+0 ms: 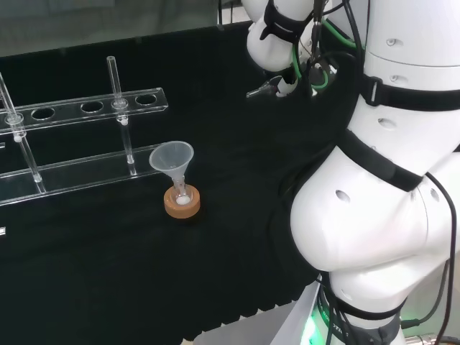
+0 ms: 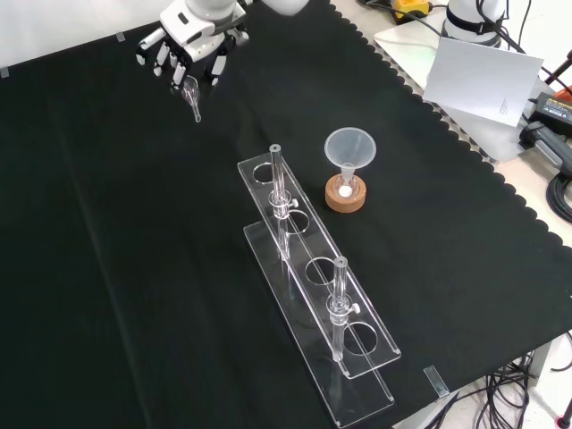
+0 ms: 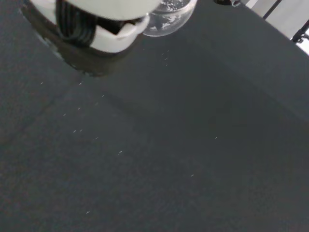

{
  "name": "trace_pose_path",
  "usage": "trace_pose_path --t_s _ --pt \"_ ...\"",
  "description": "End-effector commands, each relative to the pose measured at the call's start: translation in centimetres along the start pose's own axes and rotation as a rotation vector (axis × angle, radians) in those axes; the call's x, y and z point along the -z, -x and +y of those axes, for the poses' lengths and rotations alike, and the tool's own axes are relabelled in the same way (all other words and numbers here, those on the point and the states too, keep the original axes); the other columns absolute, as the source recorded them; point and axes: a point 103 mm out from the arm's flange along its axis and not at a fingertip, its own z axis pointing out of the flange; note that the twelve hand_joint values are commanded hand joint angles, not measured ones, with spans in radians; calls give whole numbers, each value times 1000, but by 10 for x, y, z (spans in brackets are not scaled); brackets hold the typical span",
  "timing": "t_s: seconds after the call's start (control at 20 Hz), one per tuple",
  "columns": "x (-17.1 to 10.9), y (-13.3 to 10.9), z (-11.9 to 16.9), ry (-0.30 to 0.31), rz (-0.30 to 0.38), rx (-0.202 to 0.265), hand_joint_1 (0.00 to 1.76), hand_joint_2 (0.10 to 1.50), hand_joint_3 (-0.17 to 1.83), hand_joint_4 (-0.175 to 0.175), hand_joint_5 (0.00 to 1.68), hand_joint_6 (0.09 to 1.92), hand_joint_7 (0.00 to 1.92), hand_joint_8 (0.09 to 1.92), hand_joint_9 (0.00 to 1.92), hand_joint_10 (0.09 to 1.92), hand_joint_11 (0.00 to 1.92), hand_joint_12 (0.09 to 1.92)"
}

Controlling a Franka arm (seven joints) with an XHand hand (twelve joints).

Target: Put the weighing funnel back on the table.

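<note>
Nearest the front camera, a long clear plastic test-tube rack (image 2: 308,243) lies on the black cloth-covered counter (image 2: 107,268), with two thin clear tubes (image 2: 279,179) standing upright in it. Just beyond its far end, a big clear cone-shaped funnel (image 2: 349,147) stands mouth up with its stem in a small clear flask (image 2: 344,186) on a round cork ring (image 2: 346,198). Farthest off, at the top left of the front view and well apart from the rack and the cork ring, the black and white robot hand (image 2: 189,40) hangs over bare cloth. Its fingers are curled downward around the small clear scoop-shaped weighing funnel (image 2: 190,92), whose short stem points down below the fingertips. In the wrist view the piece's rounded clear bowl (image 3: 169,17) sits beside the hand (image 3: 96,29), with open cloth beneath and apparently clear of it. The weighing funnel looks light, stiff and thin-walled, so it is probably fragile and slippery to fingertips. The hold is best kept on the wider bowl, not on the slender stem. Its rounded form may roll once freed, so it likely needs to rest on the cloth before the fingers relax.
</note>
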Motion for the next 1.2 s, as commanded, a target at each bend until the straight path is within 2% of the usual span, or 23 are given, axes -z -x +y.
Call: trace_pose_path --t_s 0.05,0.35,0.8,0.9,1.05,1.2 --pt "-16 -16 5 -5 28 -7 1114 777 358 175 1388 337 1672 87 1124 109 0 1418" --pt "-32 -30 12 -27 43 -12 1114 779 356 175 1383 346 1670 87 1125 108 0 1420" --pt "-68 -47 13 -94 56 -4 1113 783 352 175 1375 360 1667 87 1125 107 0 1422" --pt "-70 -52 11 -98 62 12 1112 783 351 175 1374 362 1666 87 1125 107 0 1422" --pt "-62 -57 -1 -66 83 45 1112 784 350 175 1372 366 1665 87 1125 106 0 1422" --pt "-62 -64 -12 -69 91 61 1112 785 349 175 1370 369 1665 87 1125 106 0 1422"
